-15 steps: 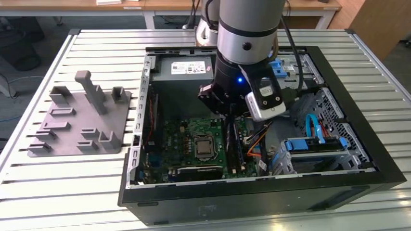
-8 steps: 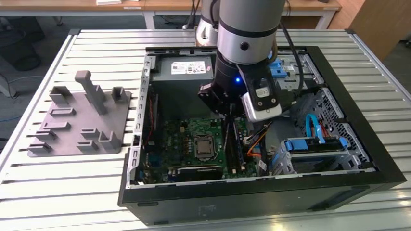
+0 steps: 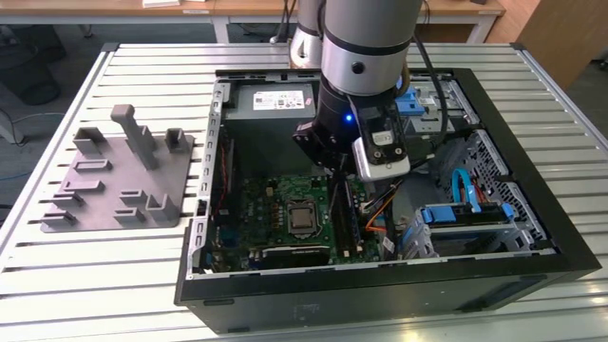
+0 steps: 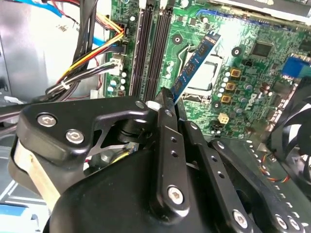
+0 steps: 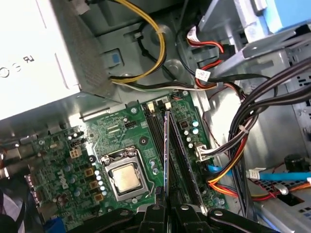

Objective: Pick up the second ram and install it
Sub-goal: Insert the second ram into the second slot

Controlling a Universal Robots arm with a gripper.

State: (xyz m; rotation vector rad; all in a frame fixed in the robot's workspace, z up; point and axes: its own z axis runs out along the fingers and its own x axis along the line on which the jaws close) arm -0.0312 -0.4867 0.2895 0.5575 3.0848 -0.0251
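— Looking down into the open computer case in the exterior view, we find the arm reaching in from the top centre of the frame, with the gripper low over the green motherboard.

— And what do we have between the fingers?

— We've got the second ram, the blue stick, pinched at one end by fingers drawn close together in the second wrist view. It slants up toward the upper middle of that frame, across the processor socket.

— Where does it sit against the slots?

— In the first wrist view we see the ram edge-on, a dark sliver running up the centre of the frame from the fingertips, in line with the long black memory slots. Whether it touches them we can't tell.

— Anything else around?

— We see the grey holder plate on the slatted table, left of the case, and bundled cables right of the slots.
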